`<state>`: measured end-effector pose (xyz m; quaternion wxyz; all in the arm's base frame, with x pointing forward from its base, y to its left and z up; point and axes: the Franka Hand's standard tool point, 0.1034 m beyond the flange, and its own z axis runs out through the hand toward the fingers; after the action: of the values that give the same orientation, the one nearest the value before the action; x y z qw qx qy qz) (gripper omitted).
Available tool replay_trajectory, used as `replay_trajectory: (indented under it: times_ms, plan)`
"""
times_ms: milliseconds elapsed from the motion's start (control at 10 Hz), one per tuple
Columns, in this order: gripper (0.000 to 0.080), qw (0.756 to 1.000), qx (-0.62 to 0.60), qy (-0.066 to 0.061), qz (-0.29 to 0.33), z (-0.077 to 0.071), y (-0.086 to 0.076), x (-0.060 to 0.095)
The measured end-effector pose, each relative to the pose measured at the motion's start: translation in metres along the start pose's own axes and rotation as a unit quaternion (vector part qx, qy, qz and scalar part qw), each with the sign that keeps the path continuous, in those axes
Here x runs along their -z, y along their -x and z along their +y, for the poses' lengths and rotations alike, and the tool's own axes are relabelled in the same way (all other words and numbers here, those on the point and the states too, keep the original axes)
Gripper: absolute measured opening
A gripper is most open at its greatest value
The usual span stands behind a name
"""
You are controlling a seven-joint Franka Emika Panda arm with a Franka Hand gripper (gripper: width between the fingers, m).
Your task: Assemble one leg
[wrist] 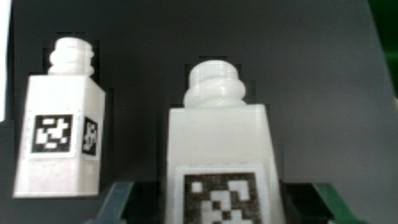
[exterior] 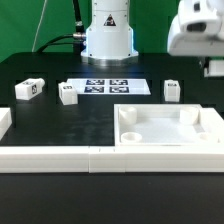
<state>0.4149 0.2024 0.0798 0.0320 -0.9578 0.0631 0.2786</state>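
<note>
**Closed pincer, 1 leg between its fingers**

The wrist view shows 2 white legs, 1 held in the gripper and 1 lying on the black table [wrist: 338, 60]. The near leg [wrist: 222, 150] fills the middle of the picture. It has a round knob at its far end and a black-and-white tag on its face. The far leg [wrist: 63, 125] lies just beside it, not touching it, with the same knob and tag.

The gripper [wrist: 224, 200] is closed on the near leg. Its 2 dark fingers [wrist: 121, 203] show 1 on each side of the near leg. The fingers press against both sides of the leg, so the pincer holds it.

The exterior view does not show much of that. There the gripper [exterior: 211, 68] is a large white shape at the exterior view's right edge, and its fingers are too small to read.

The exterior view shows 3 legs on the table and part of a fourth in the gripper. The first leg [exterior: 28, 89] and the second leg [exterior: 68, 95] lie on the exterior view's left of the marker board [exterior: 108, 87]. The third leg [exterior: 172, 90] lies on its right, near the gripper. Which of these is the far leg in the wrist view, I cannot tell.

Only the exterior view shows the white tray [exterior: 170, 140] with corner holes in front and the robot base [exterior: 108, 35] behind the board.
</note>
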Motion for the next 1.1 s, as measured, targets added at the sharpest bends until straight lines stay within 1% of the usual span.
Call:
replay_trajectory:
  times_ms: [100, 200, 300, 400, 600, 700, 800, 900, 1000, 1100]
  plan:
    - [0.0290, 1.000, 0.006, 0.000, 0.020, -0.002, 0.008, 0.015]
    - [0.0290, 0.998, 0.010, -0.003, 0.056, -0.008, 0.010, 0.025]
    - [0.0290, 0.995, 0.018, -0.005, 0.098, -0.014, 0.015, 0.028]
    - [0.0290, 0.990, 0.020, -0.013, 0.142, -0.015, 0.012, 0.026]
    - [0.0290, 0.976, 0.020, -0.025, 0.215, -0.019, 0.011, 0.026]
    - [0.0290, 0.964, 0.024, -0.037, 0.263, -0.022, 0.008, 0.024]
    - [0.0290, 0.952, 0.030, -0.050, 0.300, -0.014, -0.003, 0.017]
    - [0.0290, 0.951, 0.021, -0.052, 0.303, -0.003, -0.014, 0.013]
    - [0.0290, 0.935, 0.017, -0.070, 0.347, -0.009, -0.021, 0.033]
    - [0.0290, 0.925, 0.030, -0.074, 0.372, -0.011, -0.026, 0.046]
